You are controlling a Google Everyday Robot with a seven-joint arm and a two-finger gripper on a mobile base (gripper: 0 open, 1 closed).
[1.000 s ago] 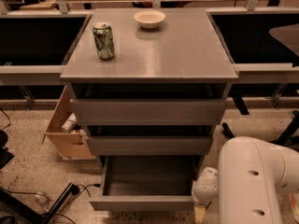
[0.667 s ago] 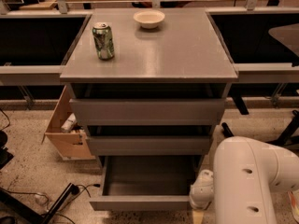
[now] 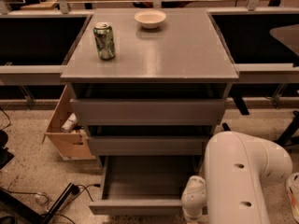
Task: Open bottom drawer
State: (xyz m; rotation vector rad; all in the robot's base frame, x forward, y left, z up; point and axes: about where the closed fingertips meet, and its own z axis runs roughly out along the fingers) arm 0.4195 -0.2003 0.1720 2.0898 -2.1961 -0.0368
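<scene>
The bottom drawer (image 3: 140, 183) of the grey cabinet stands pulled out, its smooth grey inner tray showing and its flat front panel (image 3: 135, 206) near the lower edge of the view. The two upper drawer fronts (image 3: 147, 111) are pushed in. My white arm (image 3: 243, 181) fills the lower right. Its wrist (image 3: 194, 199) reaches down to the right end of the drawer's front panel. My gripper is near the lower frame edge, in view.
A green can (image 3: 104, 41) and a white bowl (image 3: 150, 18) stand on the cabinet top (image 3: 187, 50). A tan cardboard box (image 3: 65, 129) with items in it sits on the floor to the left. Cables (image 3: 56, 199) lie on the speckled floor at the lower left.
My arm has shifted slightly left and closer to the drawer front. The drawer stays pulled out about as far as before.
</scene>
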